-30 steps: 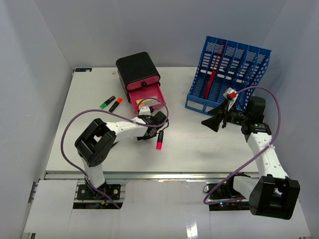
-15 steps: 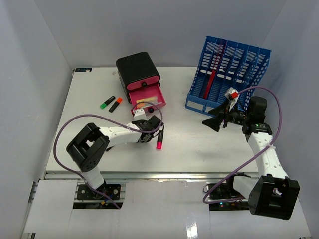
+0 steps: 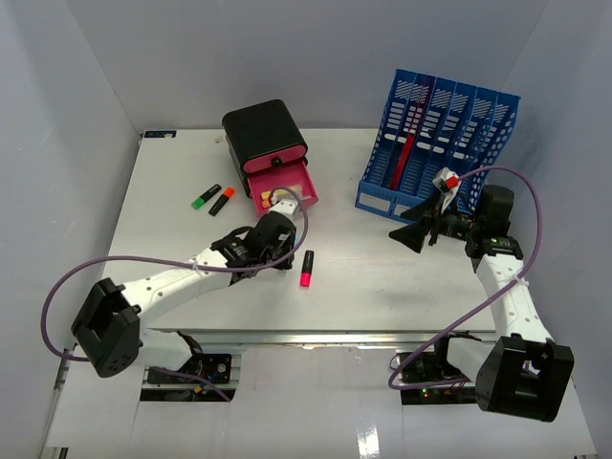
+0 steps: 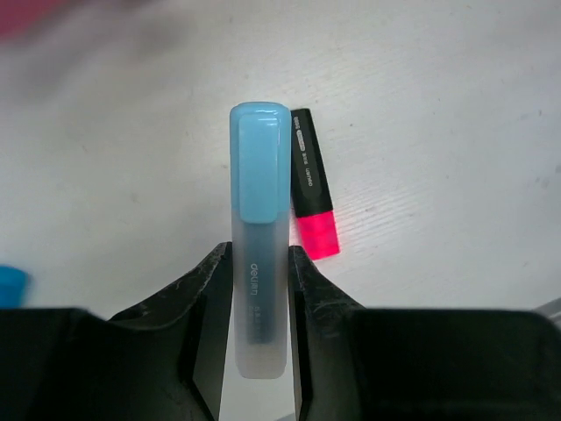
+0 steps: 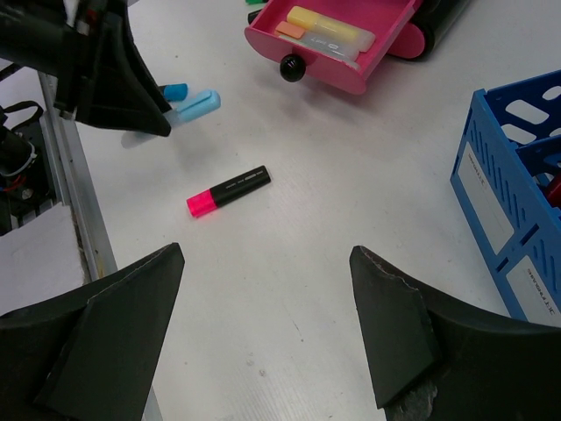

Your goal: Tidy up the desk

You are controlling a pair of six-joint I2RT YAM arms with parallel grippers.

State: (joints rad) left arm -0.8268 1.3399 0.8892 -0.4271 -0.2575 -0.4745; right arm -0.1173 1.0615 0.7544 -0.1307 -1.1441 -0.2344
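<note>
Left wrist view: noted left gripper [image 4: 260,263] clamped on blue-capped highlighter [image 4: 260,167], near pink highlighter [image 4: 311,197] on desk [image 4: 438,132]. Noted right gripper [image 5: 265,254] spread wide, grasping nothing, well apart from pink highlighter.

blue highlighter [image 4: 260,189]: clamped between the left gripper [image 4: 259,261] jaws
pink highlighter [image 4: 312,197]: just right of the blue highlighter, flat on the desk [image 4: 447,123]

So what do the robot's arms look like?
The left arm and right arm are white tubes with chunky black joints. A thin purple cable loops along each. The left pincer and right pincer both have two black wedge-shaped fingers. A small red-and-white part sits by the right wrist.
</note>
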